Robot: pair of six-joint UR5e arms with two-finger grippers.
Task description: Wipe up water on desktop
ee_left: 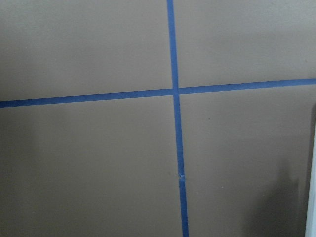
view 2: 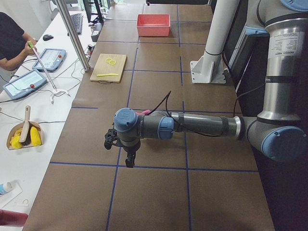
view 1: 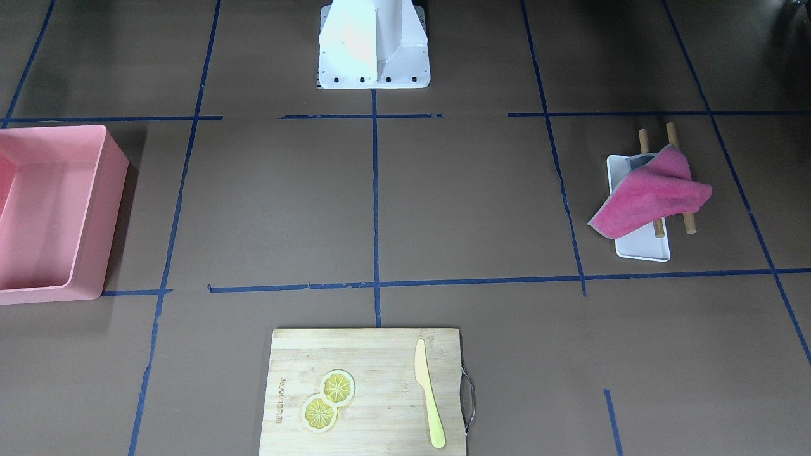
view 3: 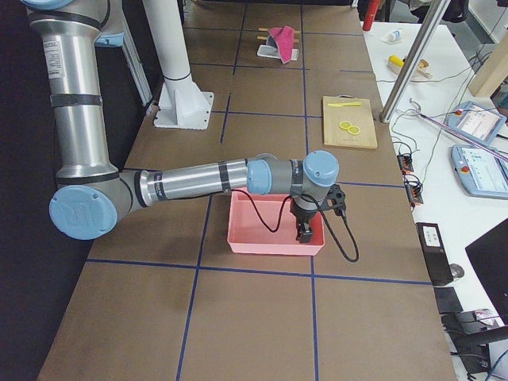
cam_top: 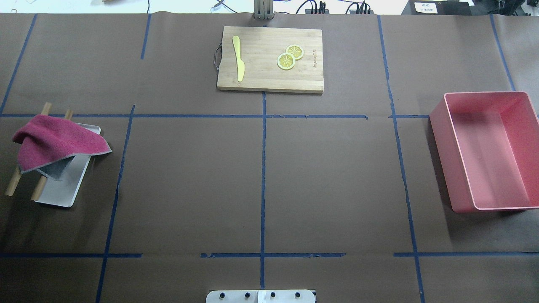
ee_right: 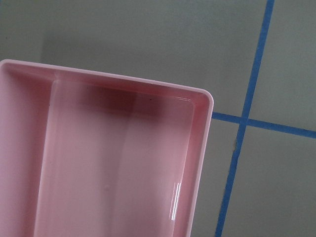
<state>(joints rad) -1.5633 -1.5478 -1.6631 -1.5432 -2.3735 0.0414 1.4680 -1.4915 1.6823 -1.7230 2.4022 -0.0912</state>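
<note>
The dark-brown desktop (cam_top: 189, 181) with blue tape lines fills the views; I see no water on it. A magenta towel (cam_top: 54, 141) lies draped over two wooden sticks and a white tray (cam_top: 59, 195) at the overhead view's left. My left gripper (view 2: 127, 156) hangs above the desktop near that towel and shows only in the exterior left view, so I cannot tell whether it is open or closed. My right gripper (view 3: 304, 230) hangs over the pink bin (view 3: 270, 242) and shows only in the exterior right view; I cannot tell whether it is open or closed either.
The pink bin (cam_top: 442, 160) stands at the overhead view's right. A bamboo cutting board (cam_top: 269, 82) with a yellow knife (cam_top: 238, 59) and two lemon slices (cam_top: 286, 61) sits at the far edge. The white robot base (view 1: 374, 69) stands at the near middle.
</note>
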